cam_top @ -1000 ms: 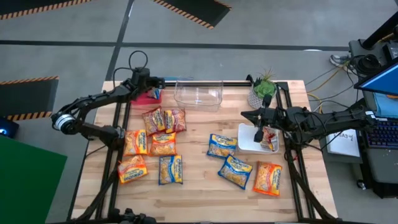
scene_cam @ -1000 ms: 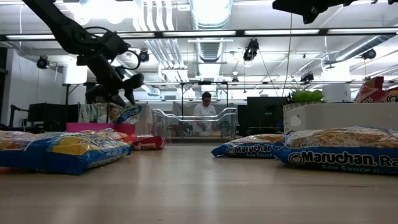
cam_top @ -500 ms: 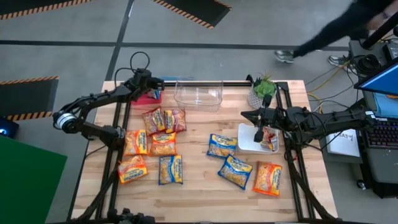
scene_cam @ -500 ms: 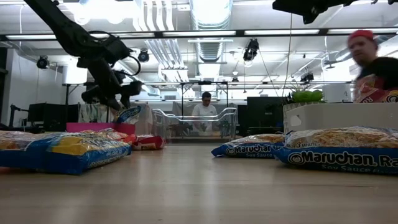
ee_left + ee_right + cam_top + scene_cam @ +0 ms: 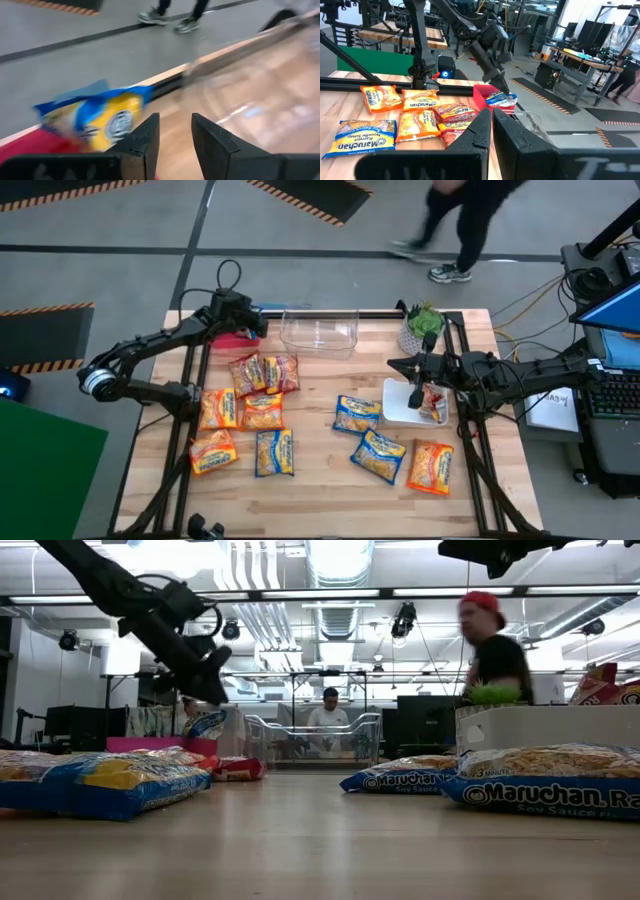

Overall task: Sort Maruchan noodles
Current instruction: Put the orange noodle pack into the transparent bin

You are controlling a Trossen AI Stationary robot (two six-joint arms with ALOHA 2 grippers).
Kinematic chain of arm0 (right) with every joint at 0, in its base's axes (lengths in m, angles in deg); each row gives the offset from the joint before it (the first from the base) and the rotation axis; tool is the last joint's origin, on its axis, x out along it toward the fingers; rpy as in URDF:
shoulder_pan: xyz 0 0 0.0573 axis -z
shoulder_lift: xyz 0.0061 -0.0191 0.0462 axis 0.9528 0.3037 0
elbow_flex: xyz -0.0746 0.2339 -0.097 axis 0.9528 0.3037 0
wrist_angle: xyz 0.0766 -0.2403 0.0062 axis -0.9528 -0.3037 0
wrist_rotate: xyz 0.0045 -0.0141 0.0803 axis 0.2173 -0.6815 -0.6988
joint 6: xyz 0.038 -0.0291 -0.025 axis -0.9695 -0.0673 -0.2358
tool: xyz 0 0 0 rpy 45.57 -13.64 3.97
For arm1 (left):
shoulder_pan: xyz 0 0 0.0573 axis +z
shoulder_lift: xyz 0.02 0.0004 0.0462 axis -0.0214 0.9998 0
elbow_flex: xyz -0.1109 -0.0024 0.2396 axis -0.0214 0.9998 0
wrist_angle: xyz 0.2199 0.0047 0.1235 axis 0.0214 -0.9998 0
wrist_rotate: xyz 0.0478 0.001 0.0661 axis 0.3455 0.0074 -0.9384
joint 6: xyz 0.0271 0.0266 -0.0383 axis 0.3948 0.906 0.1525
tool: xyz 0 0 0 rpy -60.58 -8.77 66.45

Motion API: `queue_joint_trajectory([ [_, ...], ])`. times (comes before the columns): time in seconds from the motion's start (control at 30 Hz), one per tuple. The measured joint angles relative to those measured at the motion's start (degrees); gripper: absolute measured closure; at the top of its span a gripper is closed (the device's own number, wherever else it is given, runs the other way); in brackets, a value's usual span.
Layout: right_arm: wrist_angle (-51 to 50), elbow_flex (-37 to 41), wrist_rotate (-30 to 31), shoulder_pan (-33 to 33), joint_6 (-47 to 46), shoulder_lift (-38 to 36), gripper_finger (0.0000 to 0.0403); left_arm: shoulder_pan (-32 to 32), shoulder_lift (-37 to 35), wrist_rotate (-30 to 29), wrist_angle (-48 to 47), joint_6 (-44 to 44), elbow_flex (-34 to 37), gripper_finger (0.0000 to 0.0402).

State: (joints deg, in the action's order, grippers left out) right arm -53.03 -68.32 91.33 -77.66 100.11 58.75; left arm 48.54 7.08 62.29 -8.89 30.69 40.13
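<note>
Several Maruchan noodle packets lie flat on the table, one group at the left (image 5: 248, 415) and one at the right (image 5: 385, 445). A blue-marked packet (image 5: 102, 117) stands on edge in the red bin (image 5: 236, 339) at the far left corner. My left gripper (image 5: 175, 122) hangs just above that bin, open, with nothing between its fingers. My right gripper (image 5: 491, 120) is shut and empty, held level above the white tray (image 5: 398, 408) at the right, which holds a red-marked packet (image 5: 434, 402).
A clear plastic container (image 5: 320, 330) stands at the far edge beside the red bin. A potted green plant (image 5: 422, 325) sits behind the white tray. A person (image 5: 470, 220) walks on the floor beyond the table's far edge. Bare wood lies along the near edge (image 5: 320, 500).
My left gripper has rolled about its wrist and tipped over the red bin, staying at about the same spot. The blue-marked packet in the bin has not moved. A person has walked across behind the table from right toward left.
</note>
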Motion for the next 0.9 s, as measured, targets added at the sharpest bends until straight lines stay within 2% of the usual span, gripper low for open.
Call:
queue_joint_trajectory([
  [0.23,0.01,0.0,0.0,0.0,-0.02,0.0,0.0394,0.0,4.02,-11.44,0.25,-2.18,0.01,0.032],
  [0.43,-0.02,0.0,0.0,0.0,-0.02,0.0,0.0394,0.33,6.72,-13.93,0.53,-5.46,0.1,0.032],
  [0.5,-0.19,0.0,0.0,0.0,0.0,0.0,0.0394,0.21,6.6,-12.66,1.32,-5.61,0.11,0.032],
  [0.67,-1.12,0.0,0.28,0.0,-0.74,0.06,0.0394,-2.26,1.29,-3.77,2.13,-3.2,-0.75,0.032],
  [0.77,-1.51,0.0,0.43,0.0,-2.58,0.13,0.0394,-6.07,-3.34,-0.35,1.79,-0.41,-0.82,0.032],
  [0.9,-1.44,0.0,0.39,0.02,-6.09,0.52,0.0394,-13.57,-9.25,1.01,-0.27,1.48,-0.59,0.0321],
])
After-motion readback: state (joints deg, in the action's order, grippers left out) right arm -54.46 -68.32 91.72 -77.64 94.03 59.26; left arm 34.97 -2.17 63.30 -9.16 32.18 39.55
